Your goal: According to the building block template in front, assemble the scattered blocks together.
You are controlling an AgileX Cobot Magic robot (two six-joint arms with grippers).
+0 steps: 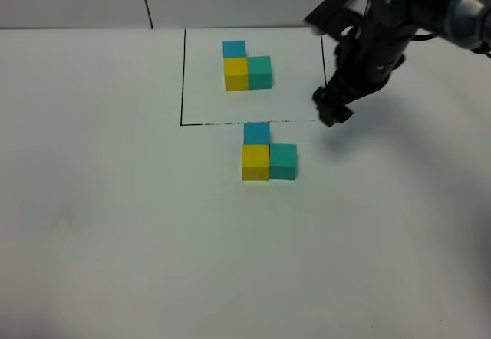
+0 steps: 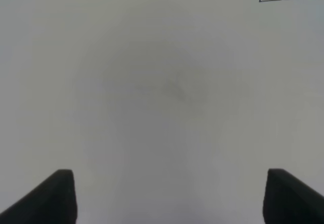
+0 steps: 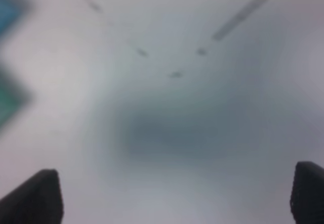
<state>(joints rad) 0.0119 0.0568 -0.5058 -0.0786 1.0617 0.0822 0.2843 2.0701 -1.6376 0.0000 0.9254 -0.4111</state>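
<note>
The template sits inside a thin black outline [image 1: 182,78]: a blue cube [image 1: 234,48], a yellow cube [image 1: 235,74] and a teal-green cube [image 1: 259,72] in an L. Just in front of the outline the three loose blocks touch in the same L: blue [image 1: 256,133], yellow [image 1: 255,162], teal-green [image 1: 283,161]. My right gripper [image 1: 331,109] hovers above the outline's front right corner, right of the loose blocks, open and empty; its fingertips [image 3: 40,196] stand wide apart in the blurred right wrist view. My left gripper [image 2: 167,193] is open and empty over bare table.
The white table [image 1: 115,224] spreads around the blocks. A corner of the black outline [image 2: 260,0] shows in the left wrist view. A wall with a dark vertical seam [image 1: 146,1] stands behind. The left arm is outside the exterior high view.
</note>
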